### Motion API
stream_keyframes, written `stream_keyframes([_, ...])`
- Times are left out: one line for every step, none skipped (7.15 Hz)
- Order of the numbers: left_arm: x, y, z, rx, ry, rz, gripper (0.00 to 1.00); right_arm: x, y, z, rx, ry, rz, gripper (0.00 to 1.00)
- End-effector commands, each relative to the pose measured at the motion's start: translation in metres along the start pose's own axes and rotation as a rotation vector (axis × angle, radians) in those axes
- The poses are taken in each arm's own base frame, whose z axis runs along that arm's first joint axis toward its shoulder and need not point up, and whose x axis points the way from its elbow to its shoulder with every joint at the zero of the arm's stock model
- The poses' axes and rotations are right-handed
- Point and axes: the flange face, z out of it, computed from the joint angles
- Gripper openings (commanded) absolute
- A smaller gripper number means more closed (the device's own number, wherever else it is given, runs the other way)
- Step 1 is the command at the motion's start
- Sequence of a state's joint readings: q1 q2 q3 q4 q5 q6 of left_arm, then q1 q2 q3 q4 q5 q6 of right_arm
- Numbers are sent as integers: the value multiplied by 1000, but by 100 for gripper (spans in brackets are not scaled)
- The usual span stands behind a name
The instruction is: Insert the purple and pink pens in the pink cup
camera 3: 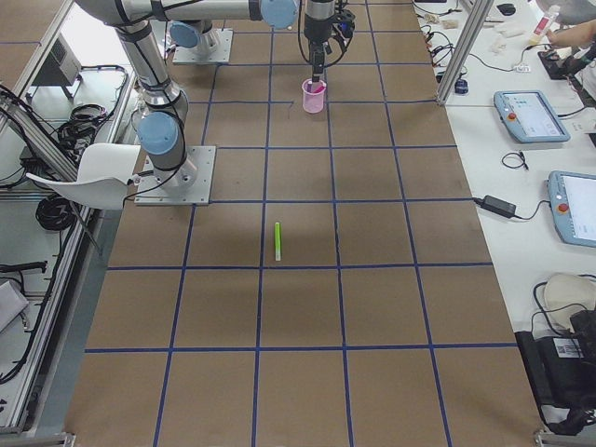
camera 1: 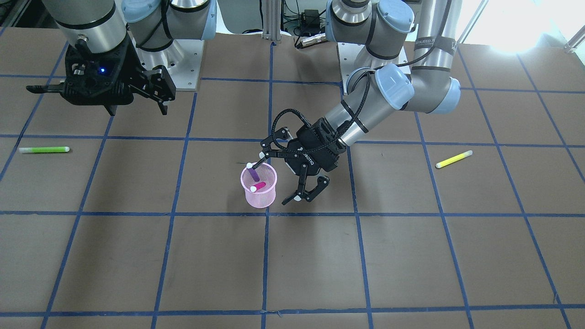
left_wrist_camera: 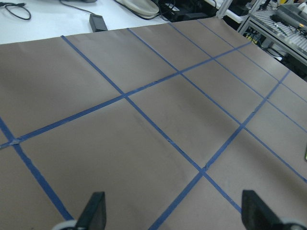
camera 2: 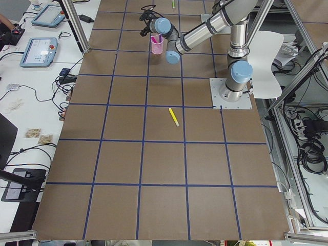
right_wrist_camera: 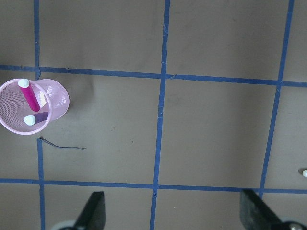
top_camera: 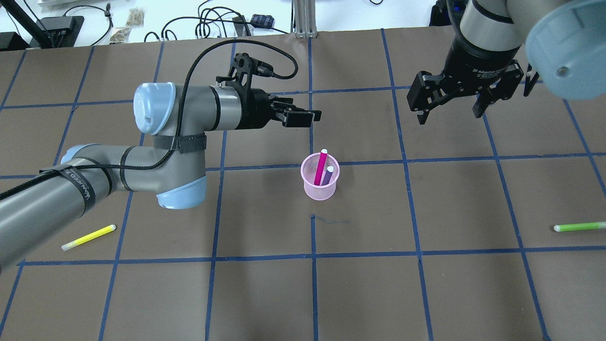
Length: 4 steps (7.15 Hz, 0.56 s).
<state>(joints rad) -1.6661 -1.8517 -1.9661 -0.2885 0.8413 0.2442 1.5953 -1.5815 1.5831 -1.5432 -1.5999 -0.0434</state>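
The pink mesh cup (camera 1: pixel 259 194) stands upright near the table's middle; it also shows in the overhead view (top_camera: pixel 320 189) and the right wrist view (right_wrist_camera: pixel 57 103). The pink pen (top_camera: pixel 321 166) and the purple pen (top_camera: pixel 327 175) both stand tilted inside it. My left gripper (camera 1: pixel 273 179) is open and empty. It is held tilted in the air right next to the cup, on its robot side, touching nothing (top_camera: pixel 310 117). My right gripper (top_camera: pixel 449 113) is open and empty, held high and well off to the cup's right.
A yellow pen (top_camera: pixel 88 237) lies on the table under my left arm. A green pen (top_camera: pixel 580 227) lies on the table's right half. The brown surface carries a blue tape grid. Both arm bases (camera 1: pixel 180 68) stand at the robot's edge.
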Motion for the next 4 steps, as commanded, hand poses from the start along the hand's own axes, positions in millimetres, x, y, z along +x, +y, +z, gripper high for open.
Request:
stream_keyframes([5, -56, -22, -128, -33, -102, 100, -1, 0, 0, 0, 0, -3, 100])
stream_keyframes([7, -79, -39, -226, -84, -156, 100, -2, 0, 0, 2, -1, -3, 100])
stream_keyframes([14, -96, -56, -310, -99, -209, 100, -2, 1, -1, 2, 0, 0, 100])
stream_keyframes([16, -101, -78, -424, -199, -235, 100, -2, 1, -1, 2, -1, -1, 100])
